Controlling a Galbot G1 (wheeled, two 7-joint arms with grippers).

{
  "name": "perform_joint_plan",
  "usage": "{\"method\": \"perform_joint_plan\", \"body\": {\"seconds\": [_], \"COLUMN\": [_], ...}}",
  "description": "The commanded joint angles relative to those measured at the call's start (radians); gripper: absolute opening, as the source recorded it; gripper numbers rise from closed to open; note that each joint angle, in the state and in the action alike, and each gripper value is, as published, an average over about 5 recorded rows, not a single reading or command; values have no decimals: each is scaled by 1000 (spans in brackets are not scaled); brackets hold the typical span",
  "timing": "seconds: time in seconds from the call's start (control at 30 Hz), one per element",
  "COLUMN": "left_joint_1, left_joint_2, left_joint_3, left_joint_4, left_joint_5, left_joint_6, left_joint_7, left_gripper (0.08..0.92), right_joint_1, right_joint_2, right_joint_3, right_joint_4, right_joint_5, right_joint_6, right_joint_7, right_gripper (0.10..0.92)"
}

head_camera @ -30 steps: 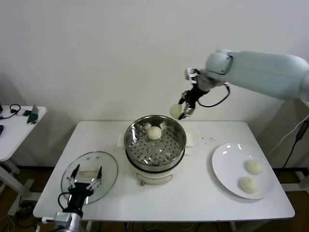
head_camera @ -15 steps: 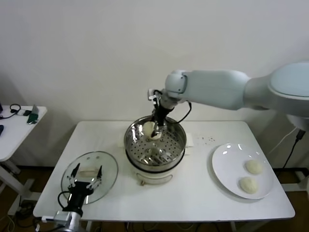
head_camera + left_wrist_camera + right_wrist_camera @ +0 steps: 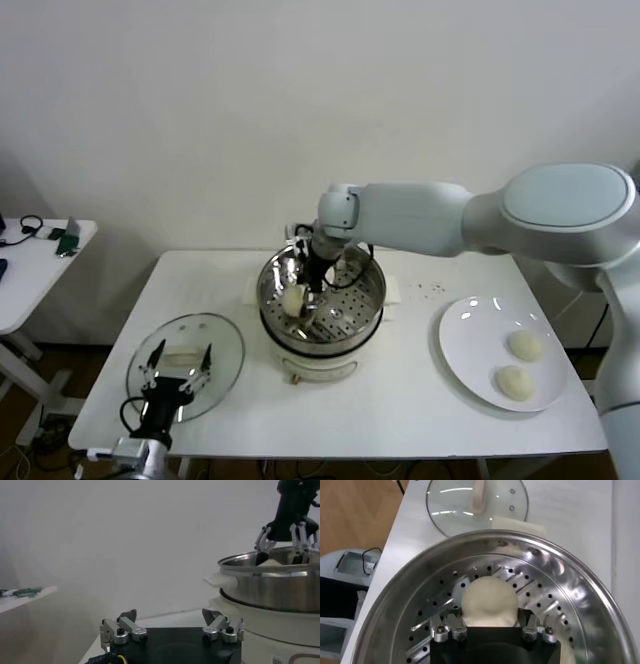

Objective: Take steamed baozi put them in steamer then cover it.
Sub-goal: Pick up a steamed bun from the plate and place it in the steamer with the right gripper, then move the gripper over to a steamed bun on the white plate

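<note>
1. since a second ago the right gripper [image 3: 300,296] has swung from behind the steamer [image 3: 322,295] down into its basket, jaws opening around a baozi [image 3: 489,602] near the perforated floor.
2. another bun sat inside earlier; the arm hides it now.
3. two baozi [image 3: 526,345] [image 3: 515,381] wait on the plate [image 3: 470,340] by the table's right edge.
4. left gripper [image 3: 178,368], jaws apart, hovers over the glass lid [image 3: 222,340] at the front-left corner; covering is left.

Steamer [image 3: 580,605] rim cut off.
</note>
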Motion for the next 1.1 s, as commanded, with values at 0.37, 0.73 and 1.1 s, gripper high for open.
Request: {"method": "perform_joint_plan", "body": {"seconds": [0.37,0.73,1.1], "left_joint_1": [9,27,32], "left_joint_2": [-1,7,24], "left_joint_3": [-11,-16,-35], "left_joint_4": [-5,-17,-12], "left_joint_5": [-9,-39,-47], "left_joint_6": [0,-1,1], "left_joint_7": [-2,-4,-6], "left_gripper": [823,823,823], "right_joint_1": [2,243,397], "right_joint_2": [-23,-336,-777], "right_joint_3": [40,23,-97], "right_joint_4": [21,270,547], "right_joint_5": [-24,-89,-322], "right_joint_6": [-32,18,67], "right_joint_7": [1,-90,-154], "right_gripper": [822,823,823]}}
